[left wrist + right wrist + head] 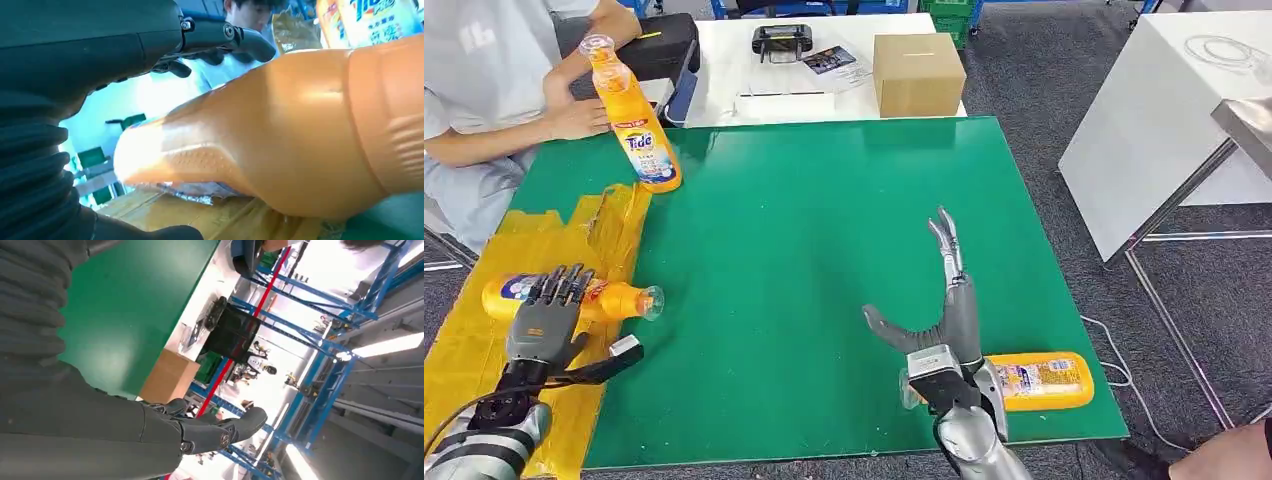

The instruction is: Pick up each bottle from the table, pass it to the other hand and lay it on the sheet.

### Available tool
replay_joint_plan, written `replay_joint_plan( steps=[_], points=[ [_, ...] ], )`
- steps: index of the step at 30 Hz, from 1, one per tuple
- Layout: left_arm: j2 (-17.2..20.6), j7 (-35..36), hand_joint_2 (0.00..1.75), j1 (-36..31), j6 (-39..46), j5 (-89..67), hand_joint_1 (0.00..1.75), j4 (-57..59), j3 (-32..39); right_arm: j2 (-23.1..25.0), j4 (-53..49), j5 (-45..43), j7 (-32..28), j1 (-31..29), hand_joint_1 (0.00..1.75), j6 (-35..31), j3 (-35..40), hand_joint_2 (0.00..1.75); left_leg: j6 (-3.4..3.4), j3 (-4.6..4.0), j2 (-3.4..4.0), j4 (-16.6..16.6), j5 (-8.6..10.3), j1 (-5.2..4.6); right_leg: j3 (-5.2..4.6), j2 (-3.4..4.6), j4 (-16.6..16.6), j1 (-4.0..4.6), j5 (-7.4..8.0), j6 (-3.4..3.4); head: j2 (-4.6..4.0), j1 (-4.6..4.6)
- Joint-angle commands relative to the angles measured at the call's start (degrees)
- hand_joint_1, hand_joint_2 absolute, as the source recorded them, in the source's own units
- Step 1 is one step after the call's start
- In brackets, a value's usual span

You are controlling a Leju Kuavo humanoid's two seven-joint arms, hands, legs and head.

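An orange Tide bottle [609,299] lies on its side on the yellow sheet [474,350], cap toward the green table [804,220]. My left hand [549,312] hovers over its label end, fingers straight and thumb out, not gripping. In the left wrist view the bottle [280,135] lies under that hand [125,45], on the sheet [210,220]. A second bottle [1044,380] lies near the table's front right corner. My right hand [944,320] is just left of it, raised and holding nothing. A third bottle [639,125] stands at the sheet's far edge, and the left wrist view also shows this standing bottle [375,20].
A person [494,80] sits at the far left with a hand near the standing bottle's cap. Beyond the green table stand a cardboard box [919,72], a black device [781,40] and a black case [664,45]. A white table [1164,110] is to the right.
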Motion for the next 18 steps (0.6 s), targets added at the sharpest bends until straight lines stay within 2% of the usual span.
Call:
replay_joint_plan(
  steps=[1, 4, 7, 10, 12, 14, 18],
  points=[
    [-1.0, -0.5, 1.75, -1.3, -2.5, 0.5, 0.0, 7.0, 0.8, -1.1, 2.6, 0.1, 0.2, -2.0, 0.0, 0.3, 0.0, 1.75, 0.04, 0.19, 0.12, -0.1, -0.02, 0.0, 0.17, 0.06, -0.1, 0.02, 0.02, -0.03, 0.0, 0.0],
    [-0.5, -1.5, 1.75, -1.1, -4.2, 1.5, 0.0, 7.0, 0.7, -1.2, 2.5, 0.2, 0.3, -1.9, 0.0, 0.4, -0.3, 1.75, 0.04, 0.23, 0.11, -0.1, -0.02, -0.01, 0.18, 0.07, -0.1, 0.01, 0.02, -0.02, 0.0, 0.0],
    [0.3, -5.0, 1.75, 0.0, -6.8, 5.7, 0.0, 5.5, 0.9, -1.3, 2.5, 0.5, 0.3, -1.9, 0.0, 0.8, -0.6, 1.75, 0.03, 0.34, 0.11, -0.1, -0.03, -0.02, 0.3, 0.08, 0.0, -0.01, 0.0, -0.02, 0.0, 0.0],
    [0.0, -9.5, 1.75, 2.4, -5.6, 11.6, 0.0, 2.3, 2.6, -1.5, 2.7, 0.7, 0.2, -1.9, 0.0, 1.0, -0.8, 1.75, 0.04, 0.5, 0.11, -0.1, -0.04, -0.02, 0.46, 0.16, -0.1, 0.0, 0.02, -0.03, 0.0, -0.02],
    [-1.6, -19.2, 1.75, 6.5, -6.0, 24.0, 0.0, -4.7, 6.2, -1.9, 2.8, 1.0, -0.1, -1.9, 0.0, 1.2, -0.4, 1.75, 0.04, 0.52, 0.17, -0.1, -0.04, -0.04, 0.45, 0.19, -0.1, -0.02, 0.03, -0.02, 0.0, -0.02],
    [-3.1, -27.0, 1.75, 11.9, -10.0, 36.1, 0.0, -14.2, 9.5, -2.7, 3.0, 1.9, -0.3, -1.9, 0.0, 1.5, 0.2, 1.75, 0.06, 0.54, 0.23, -0.1, -0.07, -0.03, 0.46, 0.21, -0.1, -0.01, 0.02, -0.01, 0.0, 0.0],
    [-4.5, -30.5, 1.75, 19.0, -16.9, 50.9, 0.0, -28.6, 11.9, -4.3, 2.8, 5.4, 1.3, -1.6, 0.0, 2.5, 1.2, 1.75, 0.1, 0.49, 0.27, -0.1, -0.15, 0.0, 0.41, 0.15, -0.2, 0.02, -0.05, 0.01, 0.0, -0.02]
  ],
)
